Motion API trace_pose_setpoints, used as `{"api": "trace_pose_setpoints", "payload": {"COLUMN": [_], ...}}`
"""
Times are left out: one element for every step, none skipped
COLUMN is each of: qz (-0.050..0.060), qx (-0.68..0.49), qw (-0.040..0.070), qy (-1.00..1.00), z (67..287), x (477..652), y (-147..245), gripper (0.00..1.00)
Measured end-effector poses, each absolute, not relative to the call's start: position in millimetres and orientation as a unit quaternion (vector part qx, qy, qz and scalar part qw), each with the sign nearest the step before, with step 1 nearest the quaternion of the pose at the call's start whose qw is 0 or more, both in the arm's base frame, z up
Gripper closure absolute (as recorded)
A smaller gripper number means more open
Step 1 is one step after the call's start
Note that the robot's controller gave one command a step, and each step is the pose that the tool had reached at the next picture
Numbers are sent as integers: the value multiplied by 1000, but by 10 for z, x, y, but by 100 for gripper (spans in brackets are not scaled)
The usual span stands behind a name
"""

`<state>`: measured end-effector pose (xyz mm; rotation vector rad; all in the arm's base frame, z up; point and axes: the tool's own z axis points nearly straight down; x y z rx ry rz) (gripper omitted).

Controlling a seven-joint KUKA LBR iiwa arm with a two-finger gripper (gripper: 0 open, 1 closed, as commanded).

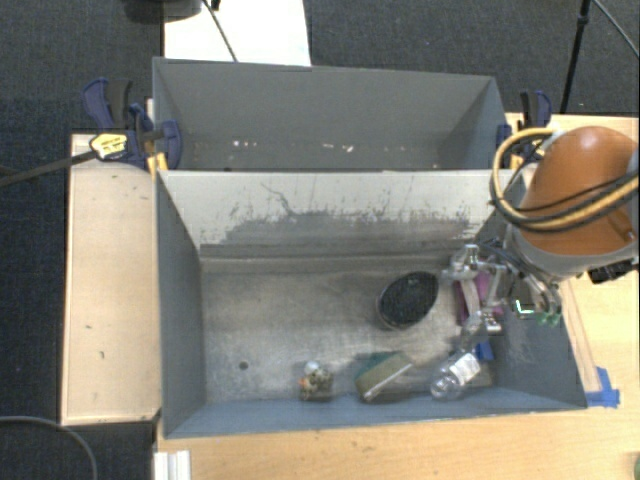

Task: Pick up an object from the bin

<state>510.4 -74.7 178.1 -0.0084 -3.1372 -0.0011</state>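
My gripper (478, 303) hangs low at the right side of the bin, close to the right wall. Something purple (470, 290) shows against its metal parts; I cannot tell what it is or whether it is held. Just left of the gripper lies a black round object (407, 299) on the bin floor. Below the gripper, near the front wall, a clear plastic bottle (455, 376) lies on its side, with a small blue piece (485, 350) right above it.
A grey-green flat block (383, 375) lies by the front wall, left of the bottle. Further left sits a small speckled ball-like thing (316, 379). The arm's orange cover and cables overhang the bin's right rim.
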Motion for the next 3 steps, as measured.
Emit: {"api": "trace_pose_setpoints", "payload": {"qz": [-1, 0, 1], "qx": [87, 87, 97], "qw": [-2, -3, -5], "qy": [-996, -996, -995], "z": [888, 924, 2286], "x": [5479, 5483, 5402], "y": [-332, -343, -482], "gripper": [0, 100, 100]}}
